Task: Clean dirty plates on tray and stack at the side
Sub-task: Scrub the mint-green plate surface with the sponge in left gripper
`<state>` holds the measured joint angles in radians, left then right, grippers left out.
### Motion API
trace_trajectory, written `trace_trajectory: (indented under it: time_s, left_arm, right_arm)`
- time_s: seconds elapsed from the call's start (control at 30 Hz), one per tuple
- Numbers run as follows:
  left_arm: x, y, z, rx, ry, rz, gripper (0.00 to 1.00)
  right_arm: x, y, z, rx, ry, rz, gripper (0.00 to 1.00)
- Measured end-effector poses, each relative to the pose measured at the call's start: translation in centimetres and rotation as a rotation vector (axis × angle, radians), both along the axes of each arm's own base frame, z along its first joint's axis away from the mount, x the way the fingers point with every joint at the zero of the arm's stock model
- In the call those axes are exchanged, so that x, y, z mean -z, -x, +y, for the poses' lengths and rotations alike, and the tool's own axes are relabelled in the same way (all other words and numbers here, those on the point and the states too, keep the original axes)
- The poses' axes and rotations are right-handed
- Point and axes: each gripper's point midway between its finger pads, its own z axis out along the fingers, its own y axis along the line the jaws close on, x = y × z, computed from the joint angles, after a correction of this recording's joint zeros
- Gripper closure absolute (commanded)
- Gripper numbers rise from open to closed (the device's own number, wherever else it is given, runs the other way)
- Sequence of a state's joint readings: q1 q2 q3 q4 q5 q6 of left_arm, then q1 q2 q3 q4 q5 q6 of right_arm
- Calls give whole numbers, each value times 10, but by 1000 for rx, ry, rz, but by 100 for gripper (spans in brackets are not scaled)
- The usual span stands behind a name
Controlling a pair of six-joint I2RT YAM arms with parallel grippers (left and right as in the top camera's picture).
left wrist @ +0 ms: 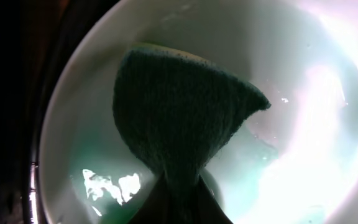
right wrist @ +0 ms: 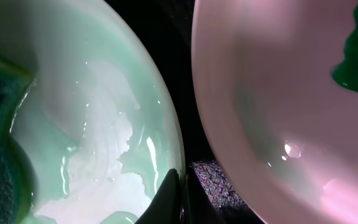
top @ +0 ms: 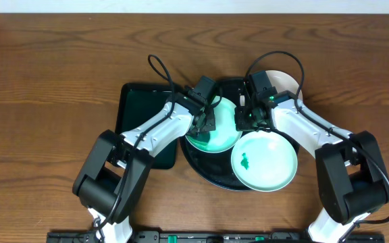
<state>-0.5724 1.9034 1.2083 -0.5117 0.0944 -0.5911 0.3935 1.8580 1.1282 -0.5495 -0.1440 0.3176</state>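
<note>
On the black round tray [top: 211, 174] lie two white plates. The wet one [top: 223, 133] has my left gripper [top: 203, 121] pressing a dark green sponge [left wrist: 179, 118] into it; the jaws [left wrist: 182, 208] are shut on the sponge. My right gripper [top: 245, 118] is shut on that plate's rim [right wrist: 173, 155], fingertips [right wrist: 180, 196] pinching the edge. The other white plate [top: 265, 160] lies in front on the right, with a dark green smear [top: 246, 160] [right wrist: 356, 56]. A white plate [top: 288, 81] shows behind the right arm, partly hidden.
A rectangular dark green tray [top: 137, 111] sits left of the round tray, under the left arm. Brown wooden tabletop [top: 46, 101] surrounds everything. Cables loop above both wrists.
</note>
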Motion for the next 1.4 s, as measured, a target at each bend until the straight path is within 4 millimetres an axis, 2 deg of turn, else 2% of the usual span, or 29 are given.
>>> trace_trajectory:
  time_s: [0.87,1.17,1.27,1.4]
  left_arm:
    - [0,2,-22,-47,74,9,92]
    - [-5,7,-43,12,173,32,93]
    - [-12,8,-46,32,197,31,92]
    - [-42,3,-45,32,257,-13,92]
  right_arm:
    - [0,0,0,0,-1,0,99]
    - [0,0,0,0,-1,-1,99]
    - [0,0,0,0,-1,-1,99]
    - [0,0,0,0,-1,0,99]
